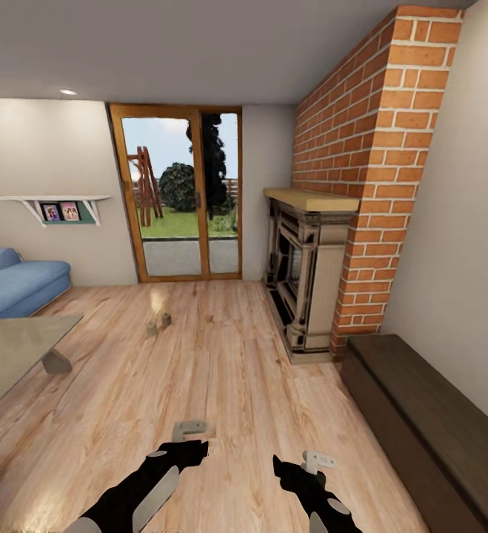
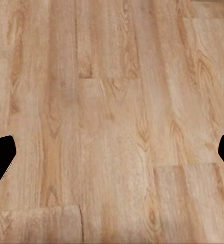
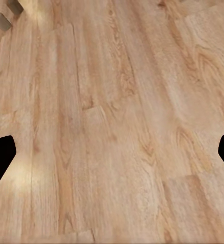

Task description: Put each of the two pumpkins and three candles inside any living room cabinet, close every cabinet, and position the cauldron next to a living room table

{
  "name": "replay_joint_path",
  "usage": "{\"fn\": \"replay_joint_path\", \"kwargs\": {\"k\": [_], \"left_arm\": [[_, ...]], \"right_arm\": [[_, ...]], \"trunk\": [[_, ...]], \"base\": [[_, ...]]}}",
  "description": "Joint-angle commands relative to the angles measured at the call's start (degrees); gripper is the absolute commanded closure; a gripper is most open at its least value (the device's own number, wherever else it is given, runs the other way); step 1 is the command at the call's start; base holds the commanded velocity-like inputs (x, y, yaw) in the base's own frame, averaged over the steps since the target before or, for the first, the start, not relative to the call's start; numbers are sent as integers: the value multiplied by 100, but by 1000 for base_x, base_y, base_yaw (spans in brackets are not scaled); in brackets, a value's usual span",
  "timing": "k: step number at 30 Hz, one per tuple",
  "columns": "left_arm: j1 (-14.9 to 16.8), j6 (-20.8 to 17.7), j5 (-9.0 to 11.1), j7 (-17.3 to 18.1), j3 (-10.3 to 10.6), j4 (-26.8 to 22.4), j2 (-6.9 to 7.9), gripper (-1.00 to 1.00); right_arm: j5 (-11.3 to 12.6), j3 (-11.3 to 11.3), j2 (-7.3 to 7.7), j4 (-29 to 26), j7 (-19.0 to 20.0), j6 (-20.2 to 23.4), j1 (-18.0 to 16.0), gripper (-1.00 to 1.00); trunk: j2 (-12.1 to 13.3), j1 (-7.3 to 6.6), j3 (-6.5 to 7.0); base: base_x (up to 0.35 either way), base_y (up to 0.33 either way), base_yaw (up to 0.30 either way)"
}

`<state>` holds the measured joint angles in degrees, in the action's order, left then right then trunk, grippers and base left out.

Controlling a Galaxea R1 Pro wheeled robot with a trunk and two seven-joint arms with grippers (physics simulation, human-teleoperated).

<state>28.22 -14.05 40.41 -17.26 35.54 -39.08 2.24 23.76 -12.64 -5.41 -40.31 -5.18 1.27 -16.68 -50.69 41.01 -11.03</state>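
Two stubby beige-grey candles point(image 1: 152, 329) point(image 1: 166, 319) stand close together on the wood floor, well ahead of me and left of centre. The right wrist view catches them too: one candle point(image 3: 2, 20) and a second candle point(image 3: 15, 5) at the frame's edge. The low dark brown cabinet point(image 1: 421, 414) runs along the right wall with its front flush. A corner of the grey table point(image 1: 10, 352) shows at the left. My left gripper point(image 1: 190, 431) and right gripper point(image 1: 318, 462) hover open over bare floor, holding nothing. The pumpkins and the cauldron are out of view.
An ornate stone fireplace point(image 1: 306, 274) and a red brick chimney point(image 1: 369, 170) stand beyond the cabinet. A blue sofa point(image 1: 14, 285) sits far left under a wall shelf point(image 1: 58, 207). A glass door point(image 1: 181, 200) closes the far wall. Open plank floor lies between me and the candles.
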Motion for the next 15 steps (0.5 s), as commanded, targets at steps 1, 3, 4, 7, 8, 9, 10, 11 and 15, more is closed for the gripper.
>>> {"fn": "replay_joint_path", "kwargs": {"k": [1,3,4,7,8,9,10,11,15], "left_arm": [[8,-10,52,-52,41,-13,8,-100],[8,-10,60,-54,41,-26,11,-100],[8,-10,67,-55,41,-30,11,-100],[8,-10,104,-57,41,-27,12,-100],[8,-10,113,-57,41,-21,12,-100],[8,-11,119,-57,41,-19,13,-100],[8,-14,135,-58,41,-16,13,-100],[8,-15,142,-58,41,-15,13,-100],[8,-40,162,-58,41,-13,12,-100]], "right_arm": [[50,-26,5,-12,-46,13,-2,-100],[50,-24,5,-11,-46,13,-2,-100],[50,-23,5,-11,-44,13,-2,-100],[50,-22,5,-12,-39,13,-2,-100],[50,-22,5,-12,-38,13,-2,-100],[50,-22,5,-12,-37,13,-2,-100],[50,-21,5,-12,-37,13,-2,-100],[50,-20,5,-12,-36,13,-2,-100],[50,-19,6,-12,-36,10,-2,-100]], "trunk": [[-5,1,-3],[-5,1,4],[-5,1,7],[-5,1,11],[-5,1,11],[-5,1,12],[-5,1,12],[-5,1,12],[-5,1,13]], "base": [[0,0,256],[0,0,213],[0,0,145],[0,0,76],[28,10,38],[60,31,30],[124,88,20],[150,110,16],[208,157,7]]}}
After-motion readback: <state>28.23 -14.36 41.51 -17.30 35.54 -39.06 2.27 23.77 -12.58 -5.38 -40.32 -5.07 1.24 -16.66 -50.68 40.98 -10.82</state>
